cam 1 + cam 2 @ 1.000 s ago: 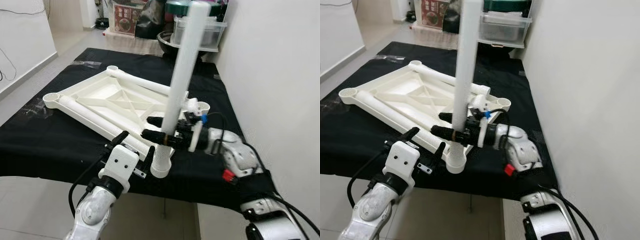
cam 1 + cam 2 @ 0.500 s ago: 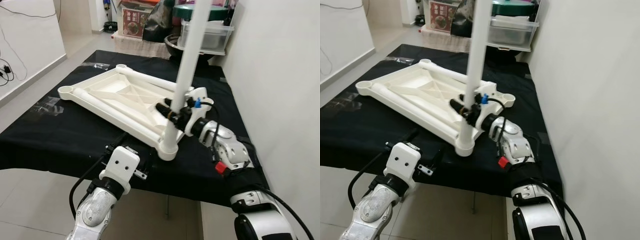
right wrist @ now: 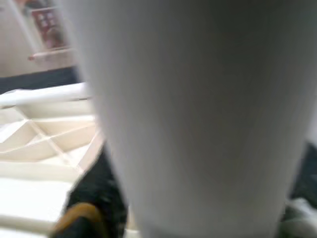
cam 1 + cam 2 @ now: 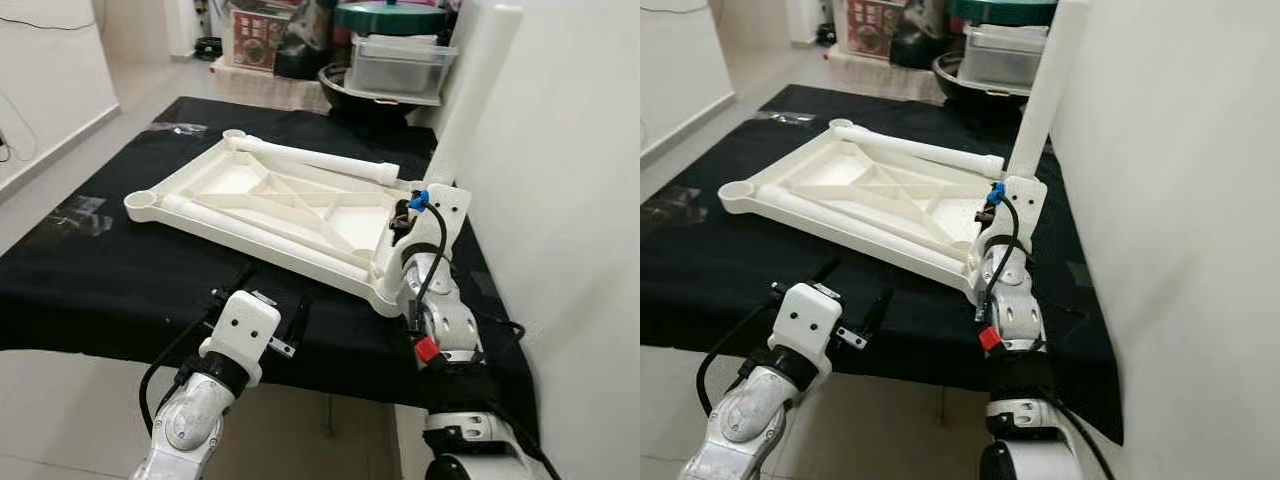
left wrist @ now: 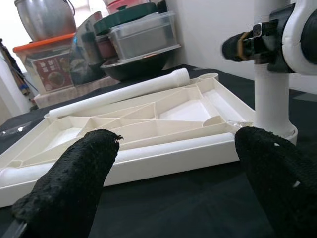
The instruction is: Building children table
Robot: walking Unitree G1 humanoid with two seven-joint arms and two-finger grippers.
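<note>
Change: a second ago the white table leg [image 4: 470, 95] stood over the near corner of the tabletop, just ahead of the left arm; now the right gripper [image 4: 402, 222] has carried it to the right-hand corner by the wall.
Right gripper: clenched around the lower part of the table leg, its wrist housing between the head camera and the fingers; in the left wrist view a black finger [image 5: 242, 47] reaches across the tube.
Left gripper: [image 5: 183, 183] released, its two padded fingers spread wide, low at the front table edge and pointing at the tabletop's near rail, touching nothing.
Table leg: leaning a little toward the wall, foot at or in the corner socket [image 5: 278, 133]; whether it is fully seated, I cannot tell.
Tabletop: [image 4: 270, 200] white plastic, upside down on the black cloth [image 4: 90, 280], ribs showing, a second leg [image 4: 310, 158] lying along its far rail.
Handling: likely light, hollow, stiff plastic, smooth and somewhat slippery; a long leg levers hard on the grip.
Where to hold: low on the tube near the socket, pressing straight down, while the free gripper could steady the tabletop's rail.
</note>
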